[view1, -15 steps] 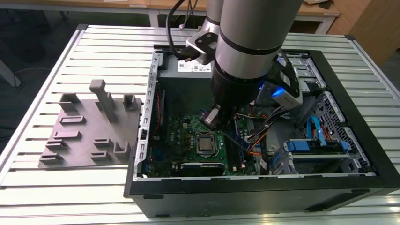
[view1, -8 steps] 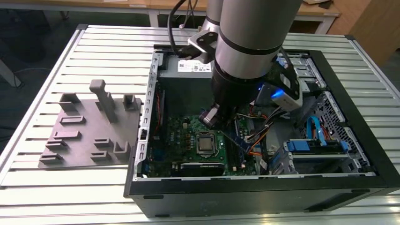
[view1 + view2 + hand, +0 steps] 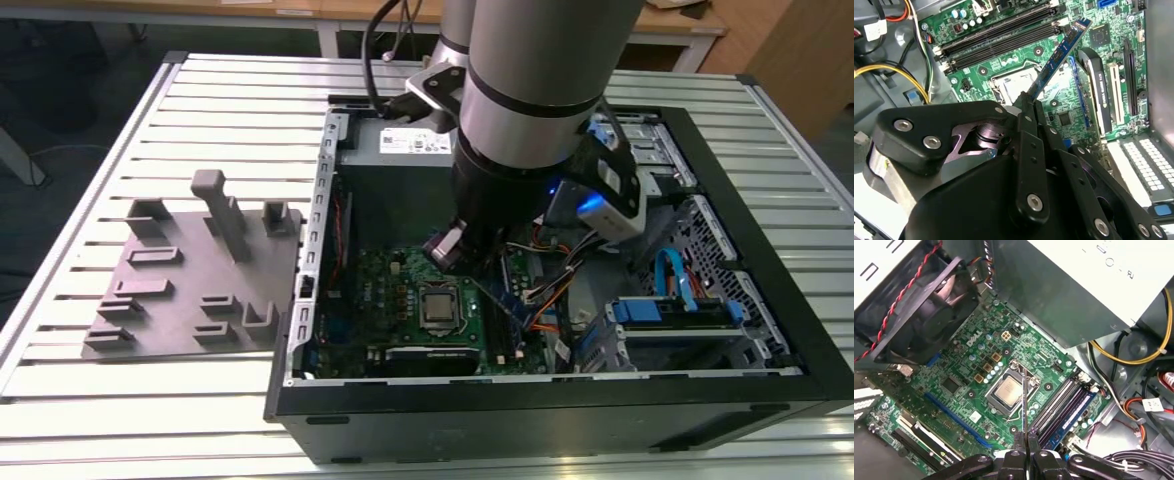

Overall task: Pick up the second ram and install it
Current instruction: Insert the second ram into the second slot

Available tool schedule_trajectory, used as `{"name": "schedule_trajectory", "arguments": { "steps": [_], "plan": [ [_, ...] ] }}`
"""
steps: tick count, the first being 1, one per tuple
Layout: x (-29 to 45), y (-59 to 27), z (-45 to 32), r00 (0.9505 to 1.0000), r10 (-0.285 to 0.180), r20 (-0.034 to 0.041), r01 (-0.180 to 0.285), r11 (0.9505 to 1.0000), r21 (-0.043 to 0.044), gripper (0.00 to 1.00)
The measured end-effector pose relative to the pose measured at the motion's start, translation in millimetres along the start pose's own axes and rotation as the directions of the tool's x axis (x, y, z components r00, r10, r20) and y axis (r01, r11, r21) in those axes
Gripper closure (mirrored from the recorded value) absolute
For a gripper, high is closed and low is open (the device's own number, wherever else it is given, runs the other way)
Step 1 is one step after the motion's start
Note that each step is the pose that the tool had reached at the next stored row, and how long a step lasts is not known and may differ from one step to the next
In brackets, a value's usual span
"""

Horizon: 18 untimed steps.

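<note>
In the second wrist view my gripper (image 3: 1030, 100) is shut on the second ram (image 3: 1061, 47), a narrow blue-green stick that juts out from between the fingers. It hangs above the green motherboard (image 3: 1074, 107) and is tilted relative to the long black memory slots (image 3: 999, 37). The first wrist view shows the ram (image 3: 1025, 400) edge-on, rising from the gripper (image 3: 1025, 440) over the processor socket (image 3: 1006, 390), beside the slots (image 3: 1064, 405). In the exterior view the gripper (image 3: 454, 250) sits low inside the open computer case (image 3: 307, 300), over the motherboard (image 3: 387, 290).
A grey tray with upright pegs (image 3: 187, 290) lies on the slatted table at the exterior view's left of the case. Inside the case are the power supply (image 3: 1079, 290), a black fan (image 3: 929, 315), cable bundles (image 3: 547, 290) and a blue drive bay (image 3: 667, 310).
</note>
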<state>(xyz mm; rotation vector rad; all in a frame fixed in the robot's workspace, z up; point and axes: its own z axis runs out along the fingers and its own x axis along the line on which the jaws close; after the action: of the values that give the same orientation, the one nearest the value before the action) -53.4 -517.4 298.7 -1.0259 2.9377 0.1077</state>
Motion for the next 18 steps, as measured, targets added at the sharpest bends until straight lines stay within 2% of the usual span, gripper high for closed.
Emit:
{"name": "schedule_trajectory", "arguments": {
  "steps": [9, 18],
  "plan": [
    [0.0, 0.0, 0.1, 0.9981, 0.062, 0.0036, -0.062, 0.9981, 0.003, 0.87],
    [0.0, 0.0, 0.2, 0.992, 0.126, 0.0075, -0.126, 0.992, 0.0058, 0.87]
  ]
}}
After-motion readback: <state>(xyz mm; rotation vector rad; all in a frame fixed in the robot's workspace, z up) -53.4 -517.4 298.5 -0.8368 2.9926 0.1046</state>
